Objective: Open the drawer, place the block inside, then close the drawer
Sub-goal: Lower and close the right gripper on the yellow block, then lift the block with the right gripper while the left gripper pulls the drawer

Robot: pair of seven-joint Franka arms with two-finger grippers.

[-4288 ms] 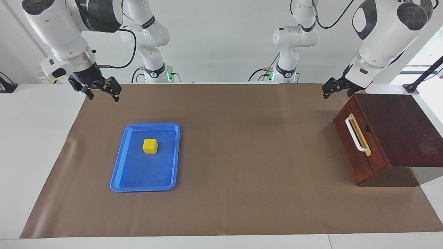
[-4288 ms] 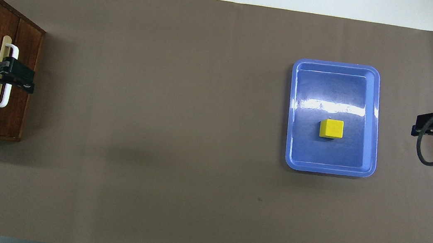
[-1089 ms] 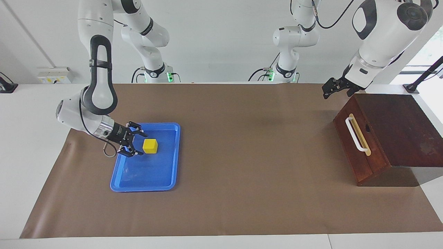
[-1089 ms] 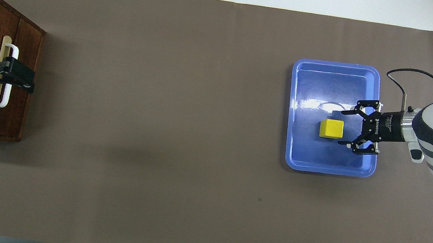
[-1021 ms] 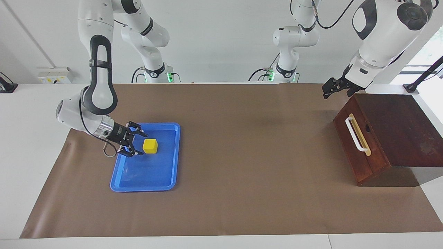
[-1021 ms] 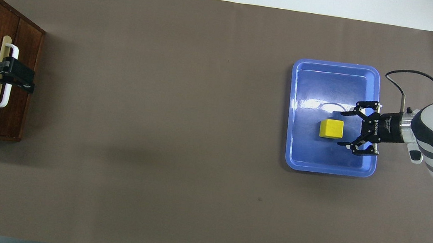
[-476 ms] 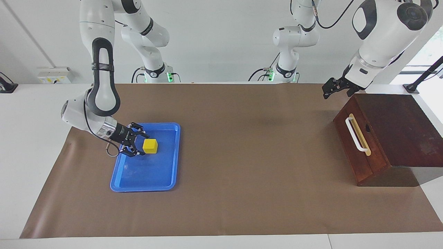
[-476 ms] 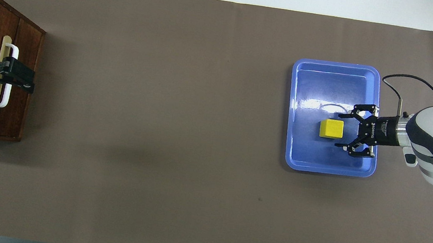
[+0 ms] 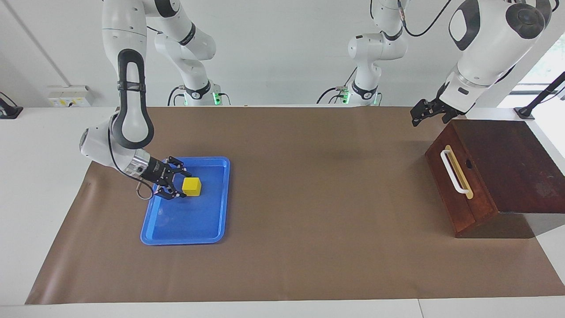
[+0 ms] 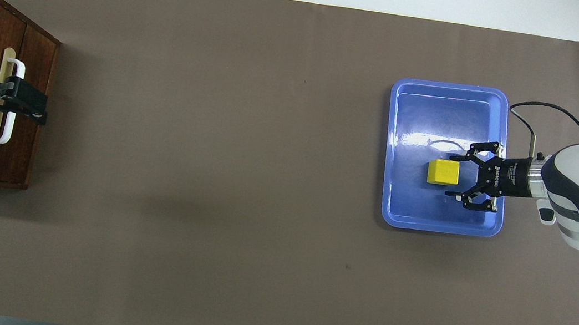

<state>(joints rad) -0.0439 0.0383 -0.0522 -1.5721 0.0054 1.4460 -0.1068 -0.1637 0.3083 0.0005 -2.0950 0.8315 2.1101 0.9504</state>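
The yellow block (image 9: 191, 187) (image 10: 443, 173) sits in the blue tray (image 9: 185, 240) (image 10: 435, 226) toward the right arm's end of the table. My right gripper (image 9: 178, 181) (image 10: 451, 176) is low in the tray, open, with one fingertip on each side of the block's nearest edge and small gaps showing. The drawer (image 9: 459, 194) (image 10: 30, 95) is shut in its dark wooden cabinet (image 9: 512, 163), and its white handle (image 9: 454, 173) (image 10: 15, 69) faces the table's middle. My left gripper (image 9: 417, 117) (image 10: 41, 112) waits open in the air over the drawer's front, holding nothing.
A brown mat (image 9: 309, 198) (image 10: 220, 176) covers the table between the tray and the cabinet. The right arm's cable (image 10: 531, 113) loops over the tray's edge. White table margin (image 9: 44, 145) borders the mat.
My right gripper has slid a little closer to the block and its fingers have narrowed around it. The block, drawer and left arm have not moved.
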